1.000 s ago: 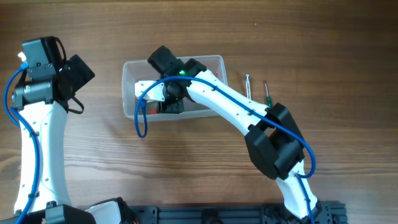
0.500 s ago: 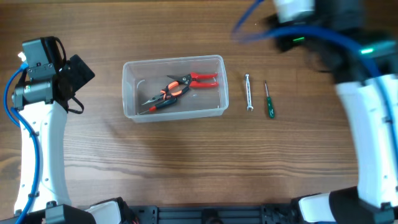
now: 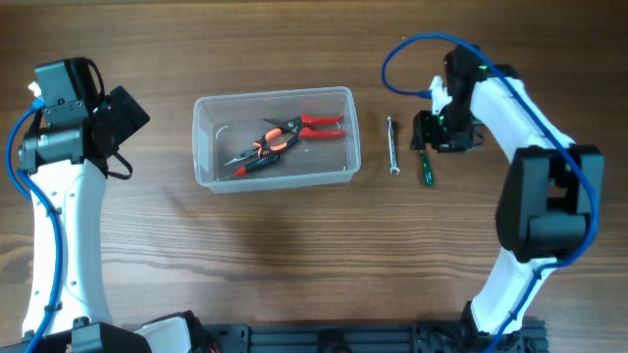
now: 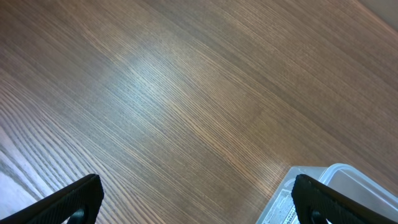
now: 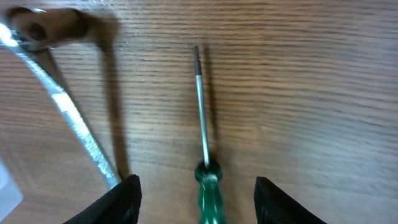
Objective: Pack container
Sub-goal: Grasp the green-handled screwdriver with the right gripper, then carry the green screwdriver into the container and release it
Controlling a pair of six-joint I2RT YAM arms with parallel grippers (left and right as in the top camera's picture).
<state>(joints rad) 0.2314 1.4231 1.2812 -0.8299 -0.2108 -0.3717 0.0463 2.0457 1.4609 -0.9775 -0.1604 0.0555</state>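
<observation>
The clear plastic container [image 3: 206, 169] sits on the table left of centre and holds red-handled pliers [image 3: 294, 130] and a second dark orange-handled tool [image 3: 250, 157]. Its corner shows in the left wrist view [image 4: 348, 186]. A green-handled screwdriver [image 3: 425, 162] and a silver wrench [image 3: 392, 145] lie on the table to its right. My right gripper [image 3: 432, 137] is open right over the screwdriver, its fingers on either side of the green handle [image 5: 208, 193]; the wrench [image 5: 68, 112] lies to its left. My left gripper [image 4: 196, 202] is open and empty, left of the container.
The wooden table [image 3: 294, 255] carries nothing else. The right arm's blue cable [image 3: 402, 59] loops above the wrench. The left arm [image 3: 69, 196] stands along the left edge.
My right arm left the container, where the pliers now lie, swung across the far right side and came down over the green screwdriver. The left arm has not moved.
</observation>
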